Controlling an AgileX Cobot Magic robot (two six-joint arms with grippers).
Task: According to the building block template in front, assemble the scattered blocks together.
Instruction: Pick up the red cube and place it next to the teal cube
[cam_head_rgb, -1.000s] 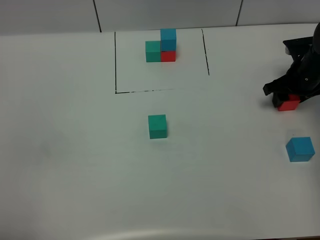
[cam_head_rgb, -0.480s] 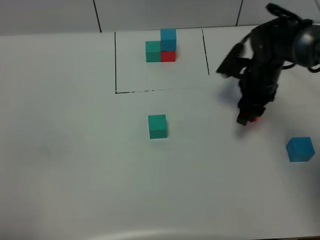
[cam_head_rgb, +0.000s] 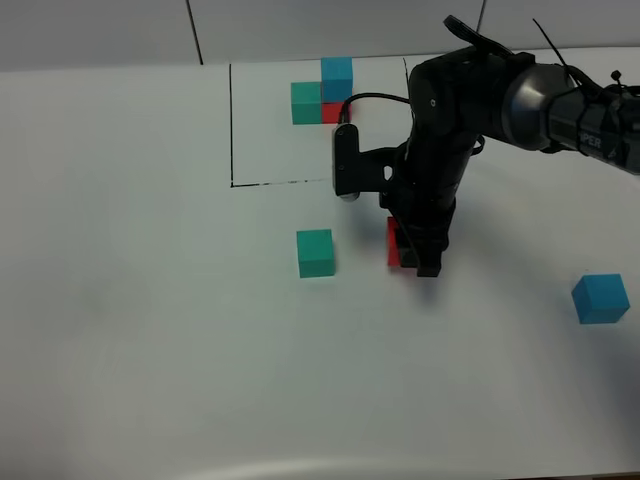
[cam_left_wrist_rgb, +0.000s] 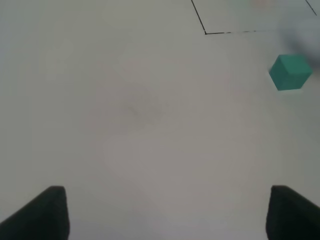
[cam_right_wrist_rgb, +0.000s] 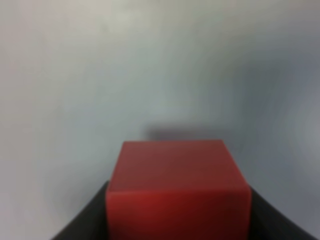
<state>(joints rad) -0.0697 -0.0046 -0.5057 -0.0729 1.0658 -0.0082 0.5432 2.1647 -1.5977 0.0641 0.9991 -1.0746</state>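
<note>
The template is a black-outlined rectangle (cam_head_rgb: 232, 120) at the back holding a green cube (cam_head_rgb: 305, 102), a red cube (cam_head_rgb: 337, 112) and a blue cube (cam_head_rgb: 337, 78) on the red one. My right gripper (cam_head_rgb: 408, 255) is shut on the loose red cube (cam_head_rgb: 393, 243), also in the right wrist view (cam_right_wrist_rgb: 175, 185), just above the table to the right of the loose teal-green cube (cam_head_rgb: 315, 252). The loose blue cube (cam_head_rgb: 600, 298) sits at the far right. My left gripper (cam_left_wrist_rgb: 165, 212) is open over bare table, with the teal-green cube (cam_left_wrist_rgb: 290, 72) ahead of it.
The white table (cam_head_rgb: 150, 330) stretches wide to the left and front. The right arm (cam_head_rgb: 470, 110) reaches in from the right across the template's right border line (cam_head_rgb: 411, 100). A grey wall edge runs behind the table.
My right gripper has carried the red cube from the far right edge leftward to a spot close to the right of the teal-green cube. The other cubes have not moved.
</note>
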